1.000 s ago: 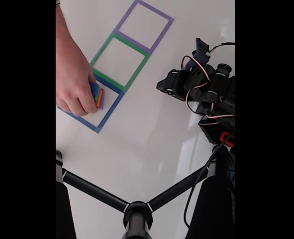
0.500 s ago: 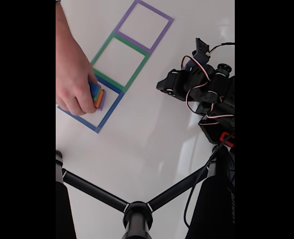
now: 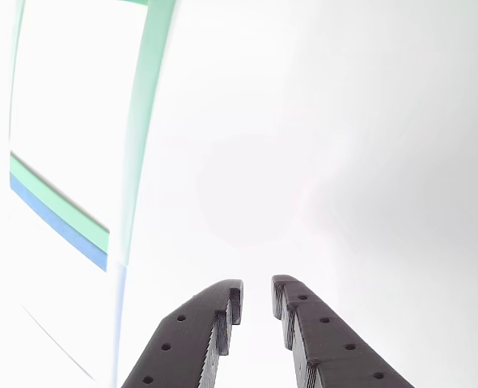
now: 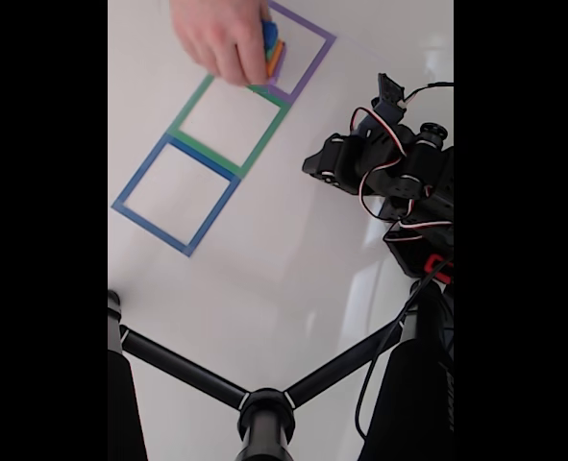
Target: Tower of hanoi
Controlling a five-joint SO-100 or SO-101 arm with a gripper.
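Fingers (image 3: 222,323) of the gripper (image 3: 257,293), ridged matte black plastic, stand narrowly parted, empty.

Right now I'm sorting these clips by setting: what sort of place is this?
Probably a hobby or lab tabletop rig rather than a workshop floor: a plain white table marked with taped square outlines, a small robot arm trailing loose wires, and a camera stand. A person's hand holds the stacked blocks.

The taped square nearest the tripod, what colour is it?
Blue taped square, clearest in the fixed view.
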